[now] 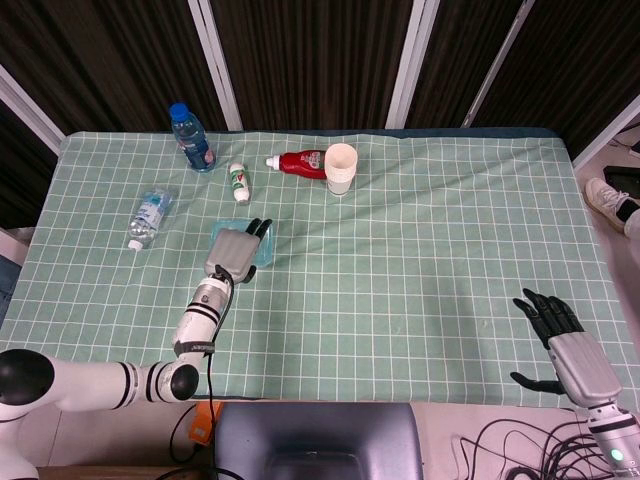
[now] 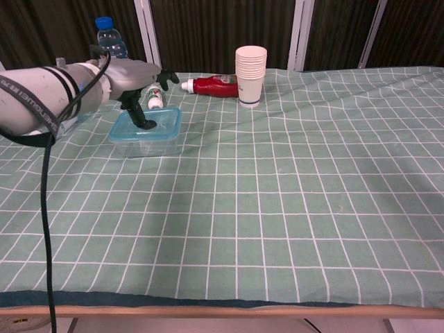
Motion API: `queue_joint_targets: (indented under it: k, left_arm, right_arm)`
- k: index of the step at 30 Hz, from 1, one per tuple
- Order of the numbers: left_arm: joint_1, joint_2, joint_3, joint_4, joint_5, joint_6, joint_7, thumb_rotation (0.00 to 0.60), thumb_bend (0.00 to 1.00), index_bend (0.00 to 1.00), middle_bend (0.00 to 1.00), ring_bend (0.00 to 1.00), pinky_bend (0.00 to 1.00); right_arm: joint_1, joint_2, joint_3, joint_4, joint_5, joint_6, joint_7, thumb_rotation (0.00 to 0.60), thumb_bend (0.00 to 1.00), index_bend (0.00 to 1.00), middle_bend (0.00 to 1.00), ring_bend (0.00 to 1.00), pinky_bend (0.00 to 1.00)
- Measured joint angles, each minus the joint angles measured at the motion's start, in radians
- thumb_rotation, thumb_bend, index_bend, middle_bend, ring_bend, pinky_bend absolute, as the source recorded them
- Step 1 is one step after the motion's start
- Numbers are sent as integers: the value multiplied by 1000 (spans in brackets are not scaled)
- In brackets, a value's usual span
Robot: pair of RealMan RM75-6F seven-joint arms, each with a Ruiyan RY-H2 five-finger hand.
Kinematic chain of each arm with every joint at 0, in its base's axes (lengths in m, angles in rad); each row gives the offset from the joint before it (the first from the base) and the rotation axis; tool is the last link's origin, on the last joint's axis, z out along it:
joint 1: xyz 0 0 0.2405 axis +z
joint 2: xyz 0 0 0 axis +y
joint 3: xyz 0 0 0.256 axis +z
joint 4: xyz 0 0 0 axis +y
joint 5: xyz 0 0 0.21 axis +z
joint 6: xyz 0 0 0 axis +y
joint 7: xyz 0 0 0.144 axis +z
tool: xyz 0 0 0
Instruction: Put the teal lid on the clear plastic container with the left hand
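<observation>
The clear plastic container (image 2: 146, 147) stands left of the table's middle with the teal lid (image 2: 166, 121) lying flat on top of it. My left hand (image 2: 135, 78) hovers over its near-left part, fingers stretched forward and apart, thumb pointing down to the lid; it holds nothing. From the head camera the left hand (image 1: 237, 255) covers most of the container (image 1: 265, 245), so only teal strips show at its back and right. Down at the near right edge lies my right hand (image 1: 560, 335), fingers spread and empty; the chest view does not show it.
Behind the container are an upright blue-capped water bottle (image 1: 190, 135), a small white bottle (image 1: 238, 182), a red bottle on its side (image 1: 300, 162) and a stack of paper cups (image 2: 250, 75). Another water bottle (image 1: 148, 215) lies to the left.
</observation>
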Motion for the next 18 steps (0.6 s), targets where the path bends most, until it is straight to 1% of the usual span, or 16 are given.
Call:
queue_joint_targets:
  k: [2, 7, 13, 18]
  left_arm:
    - [8, -12, 4, 20, -5, 2, 19, 600, 345, 1, 156, 923, 1000]
    - [27, -26, 11, 68, -35, -14, 88, 600, 344, 0, 148, 924, 1000]
    - [49, -33, -8, 100, -42, -47, 104, 600, 339, 0, 149, 922, 1000]
    - [56, -59, -34, 135, -46, -76, 114, 600, 339, 0, 149, 922, 1000]
  right_arm:
    - [1, 0, -1, 1, -1, -1, 1, 600, 118, 0, 0, 0, 0]
    - [1, -1, 0, 1, 2, -2, -1, 600, 118, 0, 0, 0, 0]
    - [2, -4, 0, -2, 6, -5, -10, 600, 118, 0, 0, 0, 0]
    - [3, -5, 0, -4, 8, -8, -15, 600, 118, 0, 0, 0, 0]
